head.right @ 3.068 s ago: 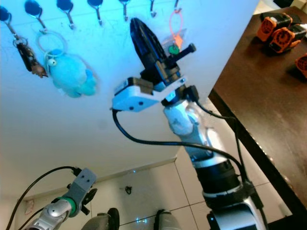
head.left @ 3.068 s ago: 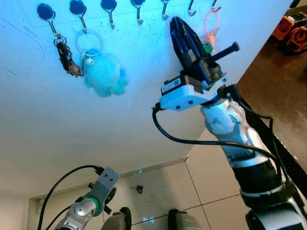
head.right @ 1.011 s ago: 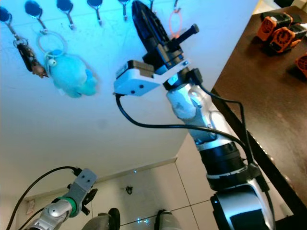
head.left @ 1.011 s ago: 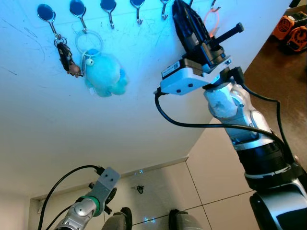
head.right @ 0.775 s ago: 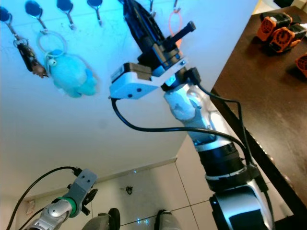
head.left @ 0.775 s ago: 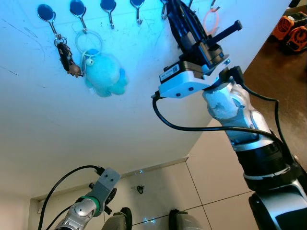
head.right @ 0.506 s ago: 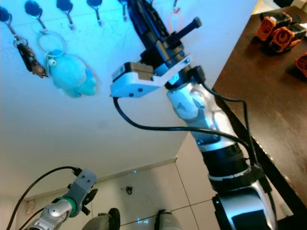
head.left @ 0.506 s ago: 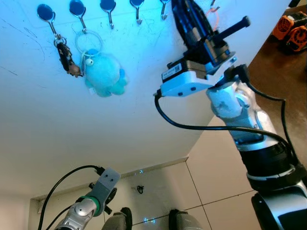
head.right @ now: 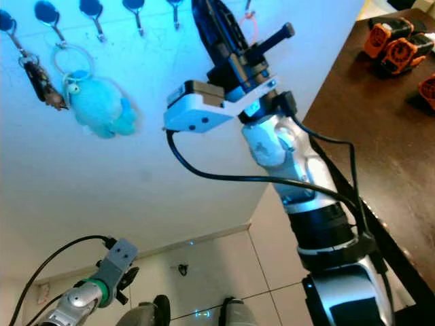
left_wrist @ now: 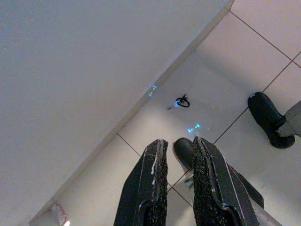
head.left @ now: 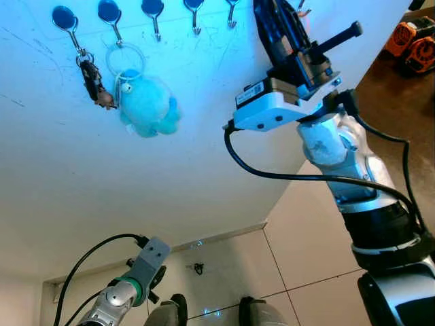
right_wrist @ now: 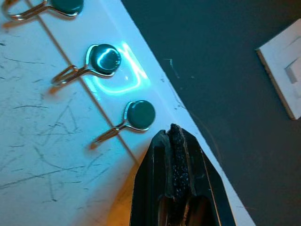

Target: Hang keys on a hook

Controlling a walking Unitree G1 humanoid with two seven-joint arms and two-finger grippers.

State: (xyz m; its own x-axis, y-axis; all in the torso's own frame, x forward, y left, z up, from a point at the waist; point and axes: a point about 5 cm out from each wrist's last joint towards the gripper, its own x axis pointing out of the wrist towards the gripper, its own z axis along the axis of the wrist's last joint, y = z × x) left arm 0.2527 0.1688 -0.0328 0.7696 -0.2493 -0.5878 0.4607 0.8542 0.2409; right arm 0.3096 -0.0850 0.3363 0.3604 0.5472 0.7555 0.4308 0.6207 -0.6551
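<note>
White scratched wall (head.left: 170, 156) carries a row of hooks (head.left: 153, 12) along its top, meeting pale floor tiles (left_wrist: 263, 56) below; keys (left_wrist: 179, 101) lie on those tiles near the skirting; right gripper (right_wrist: 175, 136) pressed shut just beside the end hook (right_wrist: 134, 117); left gripper (left_wrist: 176, 155) hangs low, fingers slightly parted

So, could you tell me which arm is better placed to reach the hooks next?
Right. The right end effector is raised against the white board, its tips beside a hook, while the left end effector hangs low over the floor tiles, far below the hooks.
</note>
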